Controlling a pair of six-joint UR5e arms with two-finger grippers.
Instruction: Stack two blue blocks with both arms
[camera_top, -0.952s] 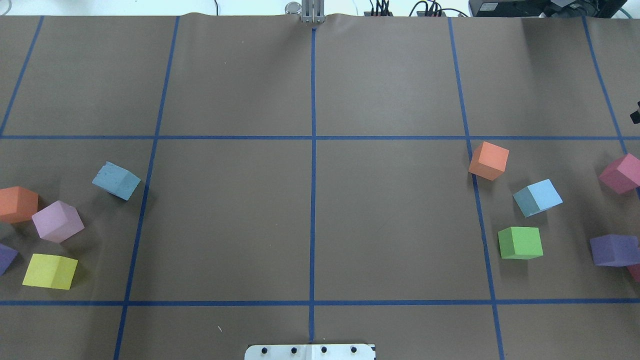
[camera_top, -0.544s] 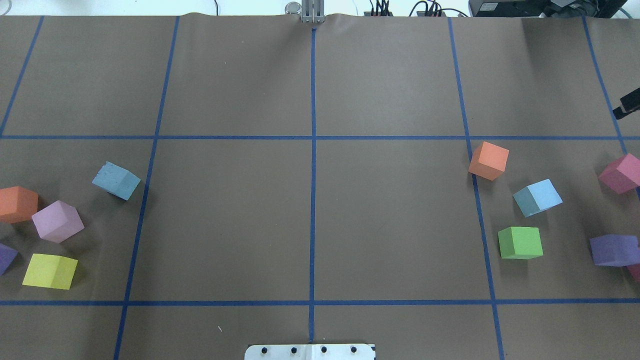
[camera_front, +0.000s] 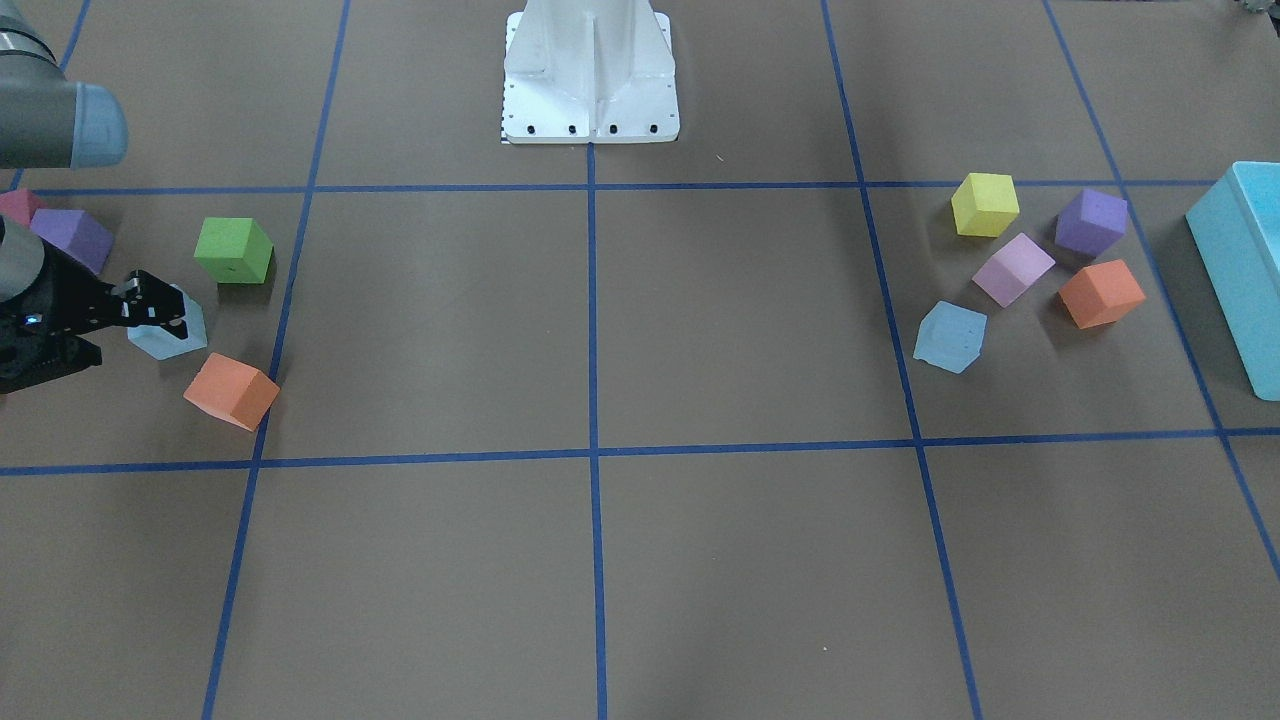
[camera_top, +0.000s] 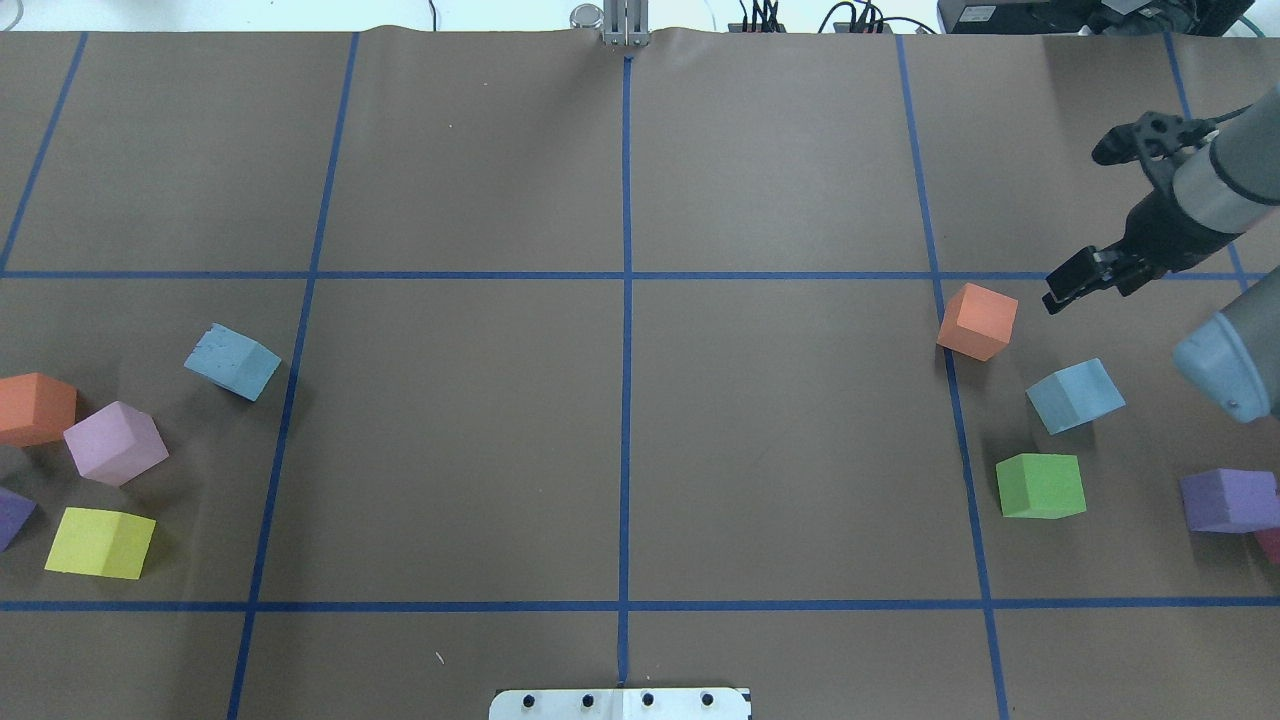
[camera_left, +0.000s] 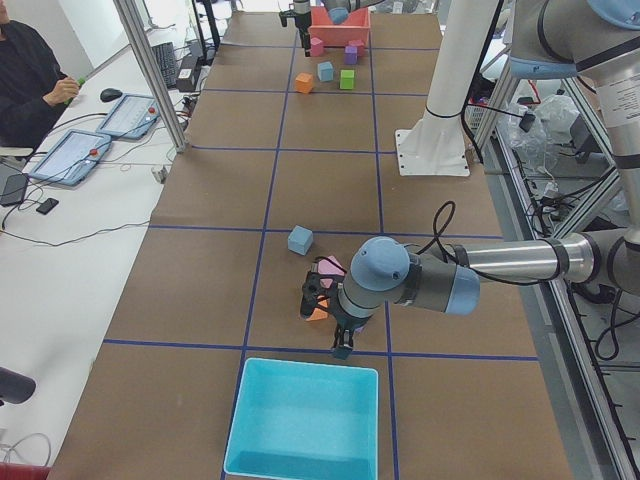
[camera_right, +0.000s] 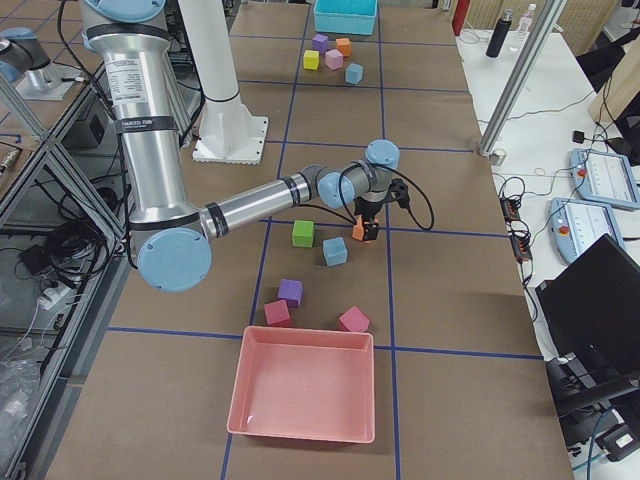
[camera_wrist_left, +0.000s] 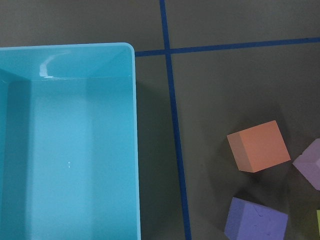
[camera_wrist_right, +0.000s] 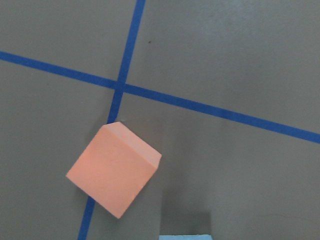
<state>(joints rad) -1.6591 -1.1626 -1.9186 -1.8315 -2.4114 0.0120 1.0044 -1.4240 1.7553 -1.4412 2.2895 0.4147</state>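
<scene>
One pale blue block (camera_top: 232, 362) lies on the table's left side, beside the lilac, orange and yellow cubes. The other blue block (camera_top: 1075, 396) lies on the right, between an orange cube (camera_top: 978, 320) and a green cube (camera_top: 1040, 485). My right gripper (camera_top: 1088, 218) is open and empty, hovering above the table just beyond these two. The right wrist view shows the orange cube (camera_wrist_right: 114, 168) and a sliver of the blue block (camera_wrist_right: 185, 237). My left gripper (camera_left: 330, 325) hangs near the turquoise bin (camera_left: 303, 418), over the cube cluster; it is open.
A lilac cube (camera_top: 115, 442), an orange cube (camera_top: 35, 408), a yellow cube (camera_top: 100, 542) and a purple one crowd the left side. Purple (camera_top: 1228, 498) and pink cubes lie far right, near a pink bin (camera_right: 300, 390). Blue tape lines grid the brown table.
My right arm has swung in from the right edge, and its open gripper now hovers near the orange cube. No block has moved.
</scene>
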